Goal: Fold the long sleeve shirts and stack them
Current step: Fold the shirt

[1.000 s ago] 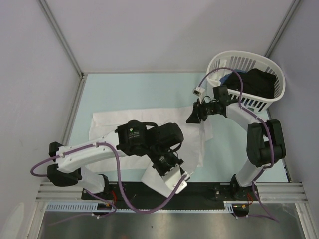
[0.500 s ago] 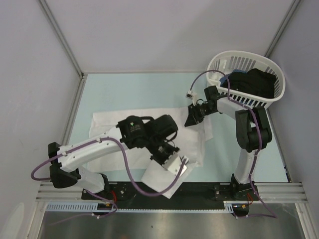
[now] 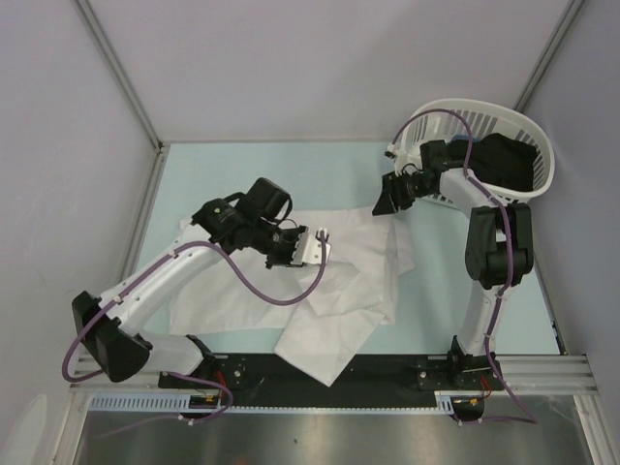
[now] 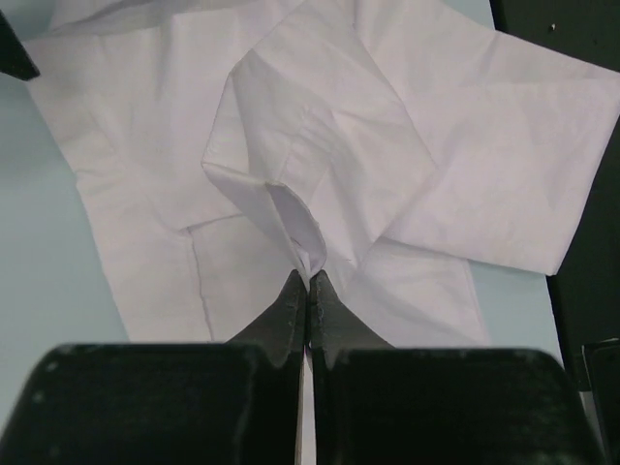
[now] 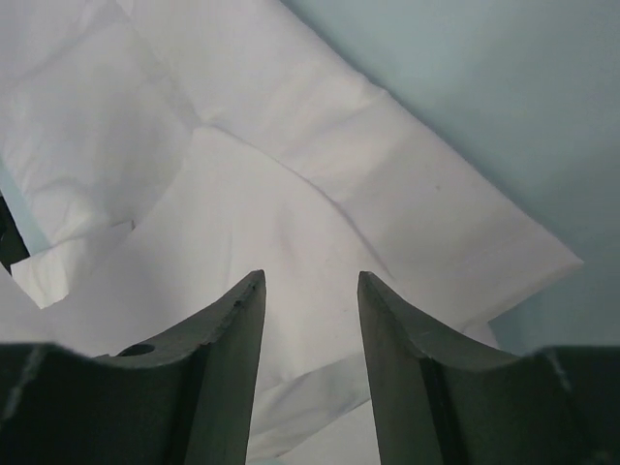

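Note:
A plain white long sleeve shirt (image 3: pixel 354 281) lies spread and creased on the pale green table, one part hanging over the near edge. My left gripper (image 3: pixel 316 242) is shut on a pinched fold of the shirt (image 4: pixel 291 208) and holds it raised above the rest of the cloth, near the shirt's middle. The jaws are pressed together with cloth between them (image 4: pixel 310 276). My right gripper (image 3: pixel 386 199) is open and empty, hovering over the shirt's far right corner (image 5: pixel 407 203). Its fingertips (image 5: pixel 254 286) are spread apart above the cloth.
A white slatted plastic basket (image 3: pixel 465 107) stands at the back right, holding dark clothes (image 3: pixel 504 160). The right arm reaches past its front rim. Grey walls close the back and sides. A black rail (image 3: pixel 407 366) runs along the near edge.
My left gripper has moved from the near edge back and to the left, pulling a fold of the shirt with it. My right gripper has drawn back a little toward the basket.

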{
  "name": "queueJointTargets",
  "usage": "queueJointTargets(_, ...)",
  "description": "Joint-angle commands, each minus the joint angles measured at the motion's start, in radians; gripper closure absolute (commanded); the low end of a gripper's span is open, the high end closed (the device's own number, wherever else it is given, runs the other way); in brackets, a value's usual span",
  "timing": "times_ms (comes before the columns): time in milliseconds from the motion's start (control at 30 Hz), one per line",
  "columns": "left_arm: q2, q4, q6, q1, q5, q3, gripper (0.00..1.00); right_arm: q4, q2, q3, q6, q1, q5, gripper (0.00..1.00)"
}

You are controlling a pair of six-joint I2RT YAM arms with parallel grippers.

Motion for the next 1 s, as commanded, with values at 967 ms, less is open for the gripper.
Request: queueJointTargets(967, -0.227, -0.153, 0.242, -0.316, 0.116, 0.142, 1.0, -0.132, -0.068, -0.112, -0.257, 0.059, 0.082, 0.58)
